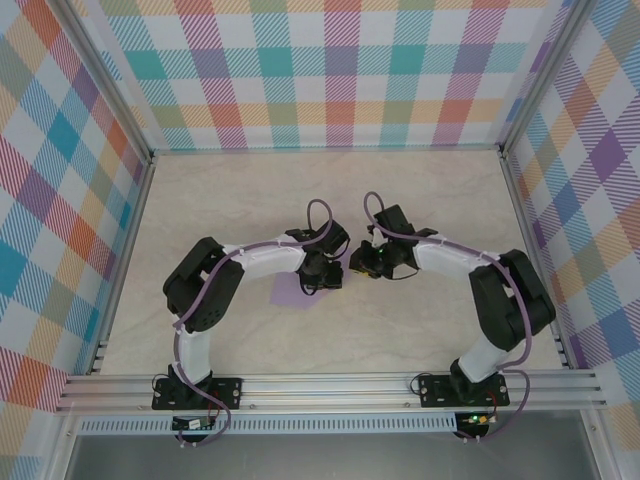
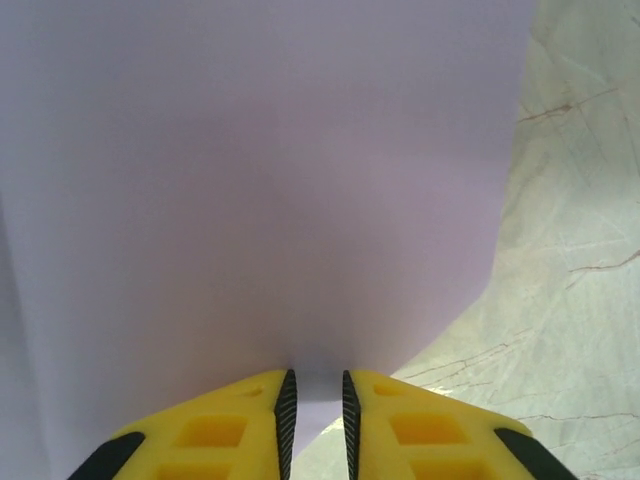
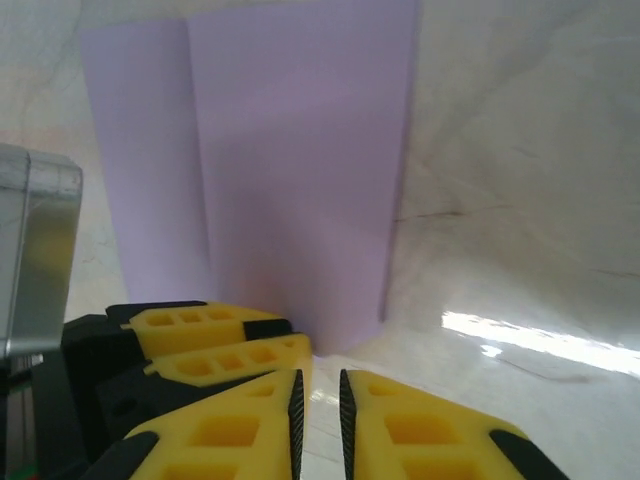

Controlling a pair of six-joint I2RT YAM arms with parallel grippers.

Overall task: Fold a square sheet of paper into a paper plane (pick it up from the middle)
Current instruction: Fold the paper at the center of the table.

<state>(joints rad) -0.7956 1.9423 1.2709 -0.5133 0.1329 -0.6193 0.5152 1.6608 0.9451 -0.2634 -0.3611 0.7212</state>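
One pale, marble-veined counter [image 1: 420, 330] carries everything, with checked walls [image 1: 330, 70] around it. Two white-and-black robot arms, the left arm [image 1: 255, 265] and the right arm [image 1: 455, 262], bend inward so that their wrists meet over the thin lavender-purple square sheet of paper [image 1: 290, 292], which sits at the middle of the counter. From above, much of the sheet is hidden under the left wrist, and one flat part shows on the sheet's near-left side.

In the right wrist view the sheet [image 3: 300, 180] looks taller than wide, with one straight crease running along its length near its left edge. Its long axis points straight away from the right claw [image 3: 320, 395]. That yellow-fingered claw has its jaws almost together, with only a thin slit between them. The sheet's lower edge lies just ahead of its tips, and I cannot tell whether any paper is caught.

The left claw [image 2: 315, 400] sits at the sheet's edge, jaws nearly closed and pinching the paper, which spreads broadly up and away from the tips.
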